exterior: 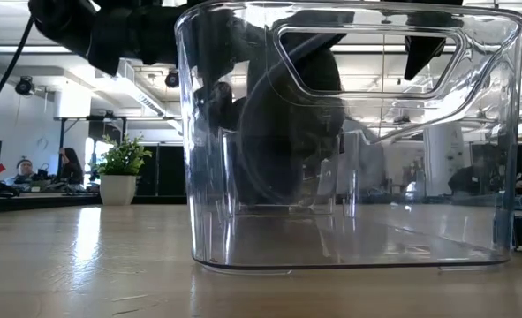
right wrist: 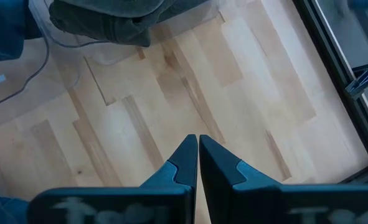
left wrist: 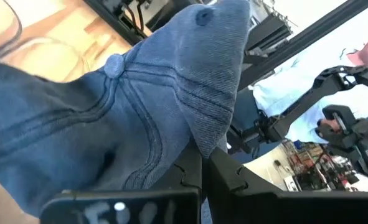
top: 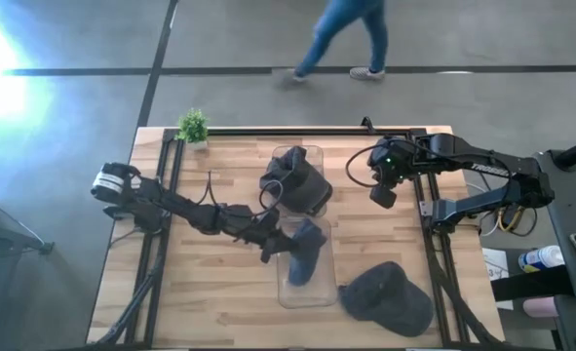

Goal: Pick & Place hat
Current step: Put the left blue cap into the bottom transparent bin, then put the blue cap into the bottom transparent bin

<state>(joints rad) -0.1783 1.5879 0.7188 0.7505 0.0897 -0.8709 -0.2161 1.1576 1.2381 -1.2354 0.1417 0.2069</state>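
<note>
The left gripper (top: 273,246) is clenched on a blue cap (top: 305,249) over the clear bin (top: 307,288) at the desk (top: 229,302) centre. The right gripper (top: 382,195), clenched empty, hovers at 1 o'clock.

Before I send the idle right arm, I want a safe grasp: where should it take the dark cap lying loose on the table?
Probably the dark cap's outer edge, coming straight down: it lies flattened on the bare table beside the clear bin, nothing on top. The right gripper is shut.
</note>
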